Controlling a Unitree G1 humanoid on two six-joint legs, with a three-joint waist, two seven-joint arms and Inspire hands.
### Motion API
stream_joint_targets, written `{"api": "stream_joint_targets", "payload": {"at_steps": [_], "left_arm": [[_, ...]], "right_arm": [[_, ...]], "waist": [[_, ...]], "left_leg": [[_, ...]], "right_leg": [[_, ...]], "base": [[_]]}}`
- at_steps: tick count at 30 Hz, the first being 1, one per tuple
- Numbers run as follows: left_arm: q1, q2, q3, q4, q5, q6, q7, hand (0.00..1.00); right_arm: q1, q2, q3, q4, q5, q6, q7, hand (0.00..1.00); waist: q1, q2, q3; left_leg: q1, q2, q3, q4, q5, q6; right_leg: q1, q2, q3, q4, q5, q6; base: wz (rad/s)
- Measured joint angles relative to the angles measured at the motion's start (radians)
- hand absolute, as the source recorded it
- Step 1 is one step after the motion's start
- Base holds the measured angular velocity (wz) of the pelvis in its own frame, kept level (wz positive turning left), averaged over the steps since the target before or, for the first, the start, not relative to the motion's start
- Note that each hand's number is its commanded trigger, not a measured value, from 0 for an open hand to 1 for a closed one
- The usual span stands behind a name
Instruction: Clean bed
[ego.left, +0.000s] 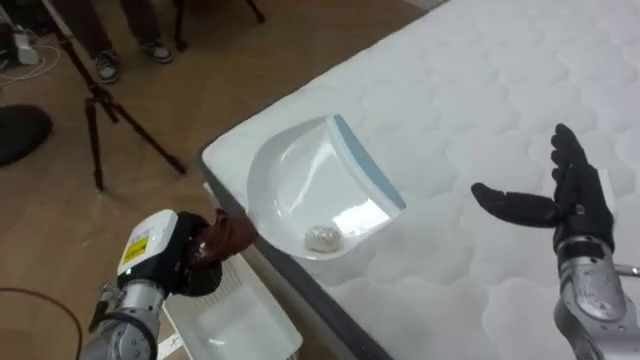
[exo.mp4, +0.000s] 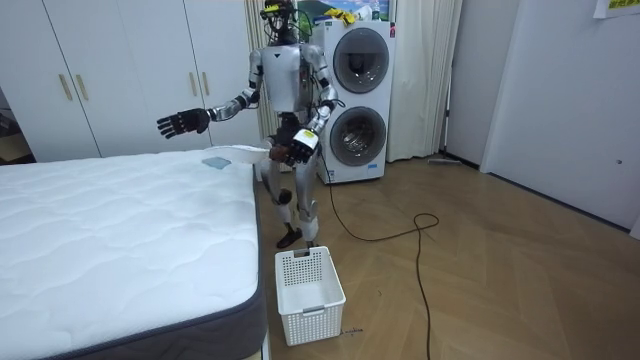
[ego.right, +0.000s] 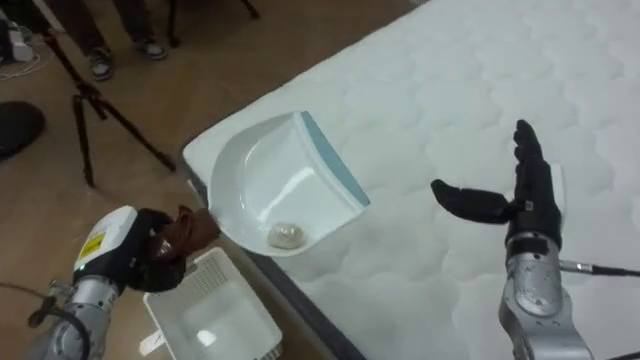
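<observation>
A white dustpan (ego.left: 310, 185) with a pale blue lip is held up over the near corner of the white mattress (ego.left: 480, 100). A small crumpled whitish ball (ego.left: 323, 238) lies inside it. My left hand (ego.left: 185, 255) is shut on the dustpan's brown handle (ego.left: 232, 233), just off the bed's edge. Over the mattress to the right, my right hand (ego.left: 575, 200) hovers open with straight fingers and the thumb spread, holding nothing. In the room view I stand at the bed's corner, the right hand (exo.mp4: 182, 122) stretched over the bed.
A white slatted basket (ego.left: 235, 320) stands on the wooden floor below my left hand, beside the bed (exo.mp4: 120, 240). A tripod (ego.left: 100, 100) and a person's feet (ego.left: 110, 65) are at the upper left. Stacked washing machines (exo.mp4: 355, 95) stand behind me.
</observation>
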Motion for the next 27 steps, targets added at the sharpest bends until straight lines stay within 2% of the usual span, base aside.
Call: {"api": "stream_joint_targets", "payload": {"at_steps": [2, 4, 5, 6, 10, 12, 15, 16, 19, 20, 24, 27], "left_arm": [[0.000, 0.000, 0.000, 0.000, 0.014, 0.000, 0.000, 1.00], [0.000, 0.000, 0.001, 0.000, 0.017, 0.000, -0.001, 1.00], [0.000, 0.000, 0.001, -0.001, 0.016, 0.000, -0.001, 1.00], [-0.002, 0.000, 0.001, -0.001, 0.016, 0.000, -0.001, 1.00], [-0.002, 0.000, 0.001, -0.001, 0.017, 0.002, -0.019, 1.00], [-0.002, 0.000, 0.001, -0.001, 0.020, 0.004, -0.036, 1.00], [-0.001, 0.000, 0.002, -0.001, 0.020, 0.004, -0.044, 1.00], [0.000, 0.000, 0.007, -0.001, 0.020, 0.003, -0.043, 1.00], [0.002, 0.001, 0.012, -0.001, 0.020, 0.002, -0.042, 1.00], [0.003, 0.001, 0.012, -0.001, 0.021, 0.002, -0.042, 1.00], [0.004, 0.003, 0.013, -0.004, 0.027, 0.002, -0.042, 1.00], [0.004, 0.004, 0.023, -0.008, 0.026, 0.002, -0.042, 1.00]], "right_arm": [[0.000, 0.000, 0.000, 0.002, -0.001, 0.000, 0.011, 0.00], [0.001, 0.000, 0.000, 0.003, -0.001, 0.000, 0.023, 0.00], [0.000, 0.000, 0.000, 0.003, 0.000, 0.000, 0.024, 0.00], [0.000, 0.000, 0.000, 0.003, 0.007, 0.000, 0.026, 0.00], [0.005, 0.000, 0.000, 0.002, 0.031, 0.000, 0.033, 0.00], [0.004, 0.000, 0.000, 0.002, 0.028, 0.000, 0.036, 0.00], [0.004, 0.000, 0.000, 0.002, 0.024, -0.001, 0.057, 0.00], [0.007, 0.000, 0.002, 0.002, 0.025, -0.001, 0.059, 0.00], [0.014, 0.000, 0.010, 0.002, 0.027, -0.001, 0.062, 0.00], [0.014, 0.000, 0.015, 0.002, 0.027, -0.001, 0.061, 0.00], [0.019, 0.000, 0.036, 0.002, 0.028, -0.001, 0.062, 0.00], [0.018, 0.000, 0.035, 0.002, 0.030, -0.001, 0.061, 0.00]], "waist": [[-0.002, -0.006, 0.0018], [-0.002, -0.014, 0.0059], [0.001, -0.015, 0.0056], [0.000, -0.015, 0.0055], [-0.008, -0.009, 0.0036], [-0.003, -0.002, 0.0038], [0.023, 0.018, 0.0004], [0.041, 0.022, -0.0008], [0.050, 0.022, -0.0018], [0.051, 0.022, -0.0016], [0.071, 0.011, -0.0020], [0.072, 0.003, -0.0036]], "left_leg": [[-0.012, 0.002, 0.038, 0.001, 0.005, 0.008], [-0.019, 0.014, 0.084, 0.002, 0.008, 0.013], [-0.024, 0.014, 0.090, 0.003, 0.008, 0.014], [-0.039, 0.015, 0.105, 0.012, 0.008, 0.015], [-0.090, 0.045, 0.178, 0.048, 0.009, 0.035], [-0.100, 0.046, 0.176, 0.061, 0.007, 0.038], [-0.096, 0.042, 0.176, 0.057, 0.011, 0.042], [-0.090, 0.033, 0.176, 0.042, 0.018, 0.041], [-0.075, 0.011, 0.174, 0.008, 0.047, 0.047], [-0.071, 0.010, 0.173, 0.003, 0.052, 0.048], [-0.069, 0.001, 0.174, -0.002, 0.054, 0.050], [-0.079, -0.022, 0.156, 0.000, 0.051, 0.062]], "right_leg": [[0.004, 0.000, -0.004, 0.000, -0.006, 0.001], [0.012, 0.000, -0.025, 0.001, -0.010, 0.004], [0.013, 0.002, -0.029, 0.001, -0.011, 0.004], [0.013, 0.005, -0.051, 0.001, -0.011, 0.004], [0.013, 0.015, -0.104, 0.001, -0.013, 0.001], [0.017, 0.021, -0.104, 0.001, -0.018, -0.002], [0.025, 0.020, -0.115, 0.001, -0.025, -0.004], [0.028, 0.016, -0.118, 0.002, -0.032, -0.006], [0.029, -0.005, -0.139, 0.002, -0.049, -0.010], [0.028, -0.007, -0.143, -0.001, -0.050, -0.009], [0.036, -0.016, -0.168, -0.004, -0.054, -0.004], [0.040, -0.025, -0.192, 0.016, -0.060, 0.007]], "base": [[0.58], [0.53], [0.53], [0.60], [0.64], [0.42], [0.15], [0.06], [0.20], [0.18], [0.15], [0.26]]}}
